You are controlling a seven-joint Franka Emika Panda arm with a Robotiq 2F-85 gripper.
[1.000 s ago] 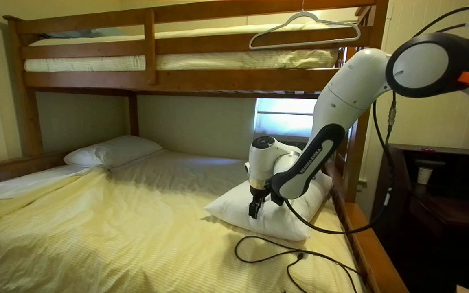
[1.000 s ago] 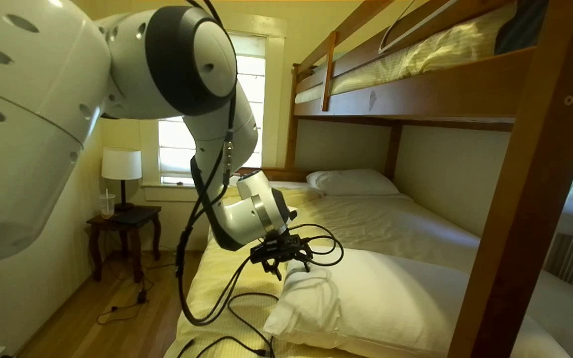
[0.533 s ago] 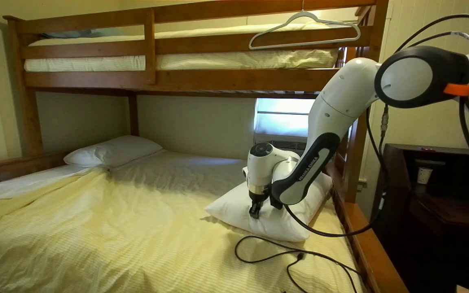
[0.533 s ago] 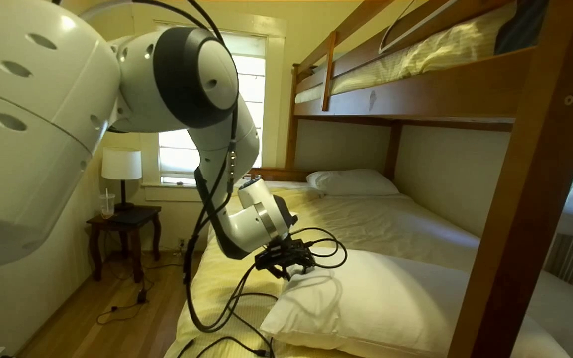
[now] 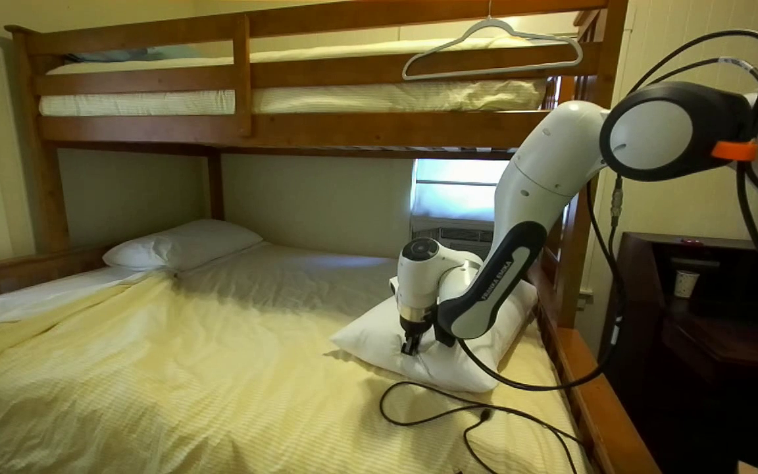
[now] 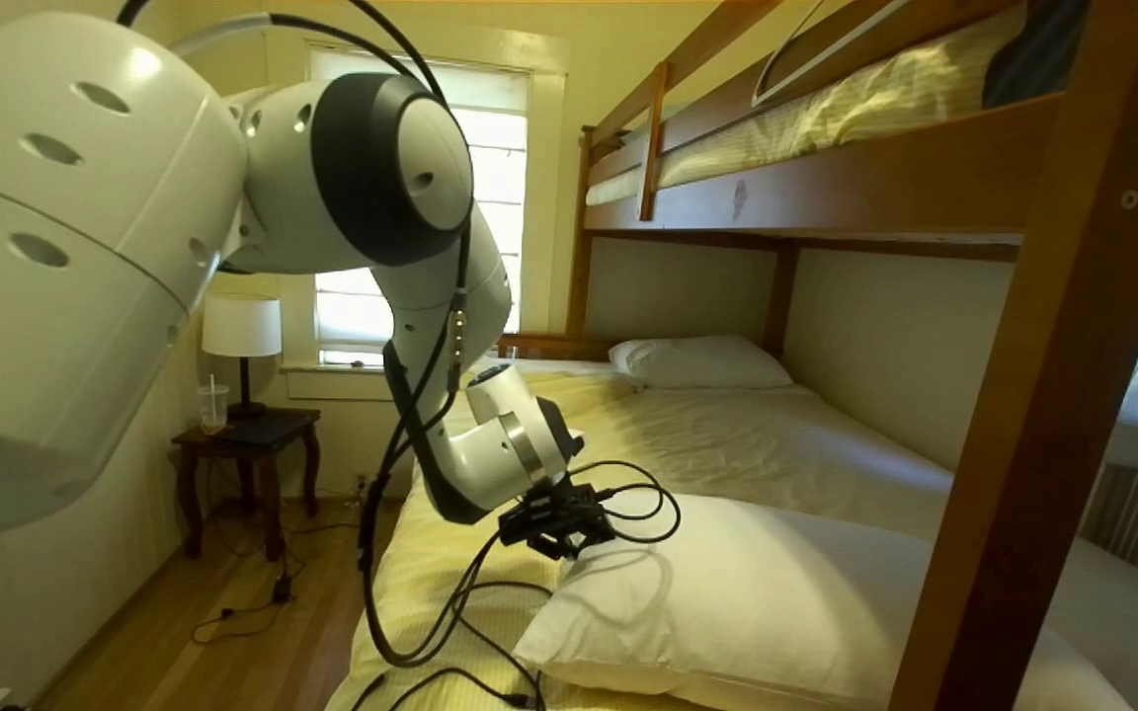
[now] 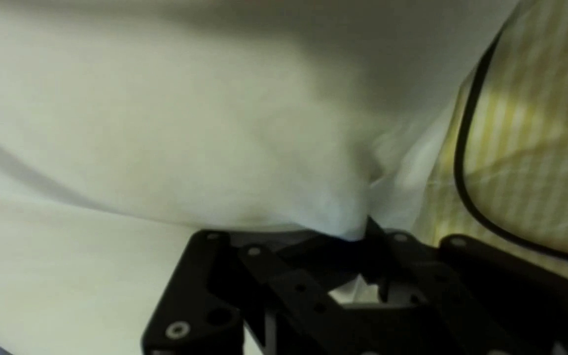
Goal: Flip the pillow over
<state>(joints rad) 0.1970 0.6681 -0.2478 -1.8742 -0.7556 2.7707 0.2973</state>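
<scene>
A: Bedroom, wooden bunk bed (image 5: 326, 128), yellow striped bedspread (image 5: 221, 388) on the lower bunk. In an exterior view the plump white pillow (image 5: 441, 363) lies around 5 o'clock on that bedspread, black cable (image 5: 486, 415) near its 6 o'clock edge. The flatter pillow (image 5: 185, 245) is well off at 9.

B: And the gripper (image 5: 410, 347)?

A: Rests against the plump one, on the end of a white arm (image 5: 543, 164) reaching in from 2. Touching for sure, fabric's creased right around there.

B: Gotcha. In an exterior view where the bedpost (image 6: 1028, 395) cuts across the pillow, I've got the gripper at its 10 o'clock edge. Is it pinching?

A: Honestly, looks like it. In the wrist view it pokes in from 6 o'clock and white pillow fabric bulges over its business end, caught in the closed jaws. Striped bedspread and a dark cord (image 7: 459, 167) show around 3.
</scene>
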